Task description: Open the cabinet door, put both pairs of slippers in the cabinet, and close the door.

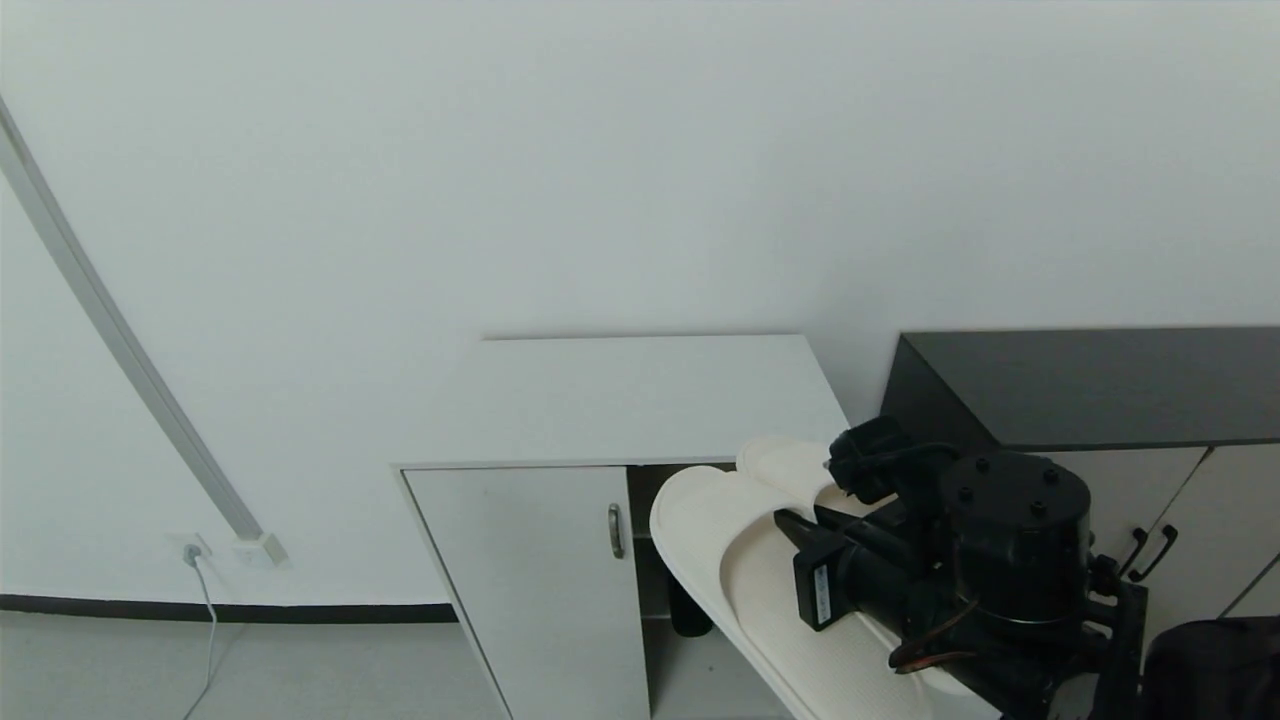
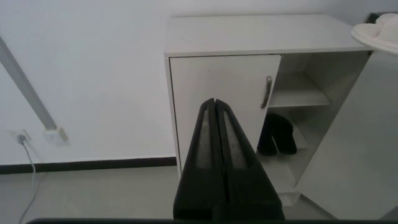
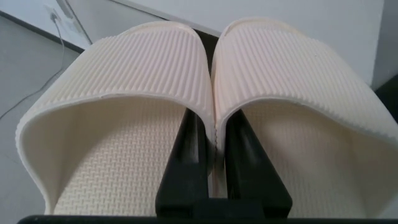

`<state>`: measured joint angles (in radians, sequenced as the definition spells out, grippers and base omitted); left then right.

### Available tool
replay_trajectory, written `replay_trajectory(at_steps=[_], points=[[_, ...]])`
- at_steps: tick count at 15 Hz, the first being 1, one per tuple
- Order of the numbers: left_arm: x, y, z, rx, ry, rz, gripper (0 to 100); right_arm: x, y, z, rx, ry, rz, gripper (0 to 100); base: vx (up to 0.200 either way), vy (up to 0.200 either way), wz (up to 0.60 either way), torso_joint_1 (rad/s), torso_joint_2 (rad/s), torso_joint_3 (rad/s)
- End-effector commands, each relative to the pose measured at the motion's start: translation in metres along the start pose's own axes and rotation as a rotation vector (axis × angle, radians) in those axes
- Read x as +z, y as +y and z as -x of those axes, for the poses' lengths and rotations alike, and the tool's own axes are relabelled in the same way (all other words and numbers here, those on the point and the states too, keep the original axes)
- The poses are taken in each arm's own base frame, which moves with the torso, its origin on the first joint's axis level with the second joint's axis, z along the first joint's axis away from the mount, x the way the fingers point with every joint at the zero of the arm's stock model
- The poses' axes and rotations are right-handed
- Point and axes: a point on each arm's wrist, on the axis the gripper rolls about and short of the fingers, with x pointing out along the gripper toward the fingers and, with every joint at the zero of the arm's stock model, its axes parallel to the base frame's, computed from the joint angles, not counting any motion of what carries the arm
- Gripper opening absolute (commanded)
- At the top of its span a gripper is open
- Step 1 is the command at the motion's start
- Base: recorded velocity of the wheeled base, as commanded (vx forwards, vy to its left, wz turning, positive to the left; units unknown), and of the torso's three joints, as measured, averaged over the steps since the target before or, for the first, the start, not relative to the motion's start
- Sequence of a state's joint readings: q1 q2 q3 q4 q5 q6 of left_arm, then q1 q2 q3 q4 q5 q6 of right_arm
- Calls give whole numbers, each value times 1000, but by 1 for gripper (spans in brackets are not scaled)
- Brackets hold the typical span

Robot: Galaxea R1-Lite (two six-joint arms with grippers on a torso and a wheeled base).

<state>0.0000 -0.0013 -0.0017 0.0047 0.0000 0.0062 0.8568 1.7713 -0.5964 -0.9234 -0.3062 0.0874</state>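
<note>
Before the white cabinet point(image 1: 640, 400), my right jaws are clenched on the cream slippers point(image 1: 730, 560). They pinch the two inner edges together so the pair travels as one, toes pointing at the opening. In the right wrist view the ribbed straps sit side by side, touching along the middle where I grip.

The right-hand half of the cabinet stands open. The left door point(image 1: 530, 580) is closed, its handle point(image 1: 616, 530) just beside the gap. A dark pair of slippers point(image 2: 277, 135) sits on the cabinet's lower shelf, so I judge the cream slippers are the second pair to go in.

My left jaws are pressed shut on nothing and held back from the cabinet, likely to stay out of the way and free for closing the door afterward. The cream slippers hang just outside the opening, near its upper edge, not yet inside.
</note>
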Motion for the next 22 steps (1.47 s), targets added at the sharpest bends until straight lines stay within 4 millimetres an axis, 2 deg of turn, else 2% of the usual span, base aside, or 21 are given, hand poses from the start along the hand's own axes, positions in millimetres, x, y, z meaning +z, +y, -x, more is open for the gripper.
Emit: replay_trajectory(at_steps=[1, 6, 22], points=[[0, 0, 0, 2, 1, 0, 0, -3, 1, -2, -1, 10, 2, 0, 0, 0, 0, 0, 0, 0], [0, 0, 0, 2, 1, 0, 0, -8, 0, -3, -2, 25, 8, 0, 0, 0, 0, 0, 0, 0], [0, 0, 0, 2, 1, 0, 0, -9, 1, -2, 4, 27, 9, 0, 0, 0, 0, -4, 5, 4]])
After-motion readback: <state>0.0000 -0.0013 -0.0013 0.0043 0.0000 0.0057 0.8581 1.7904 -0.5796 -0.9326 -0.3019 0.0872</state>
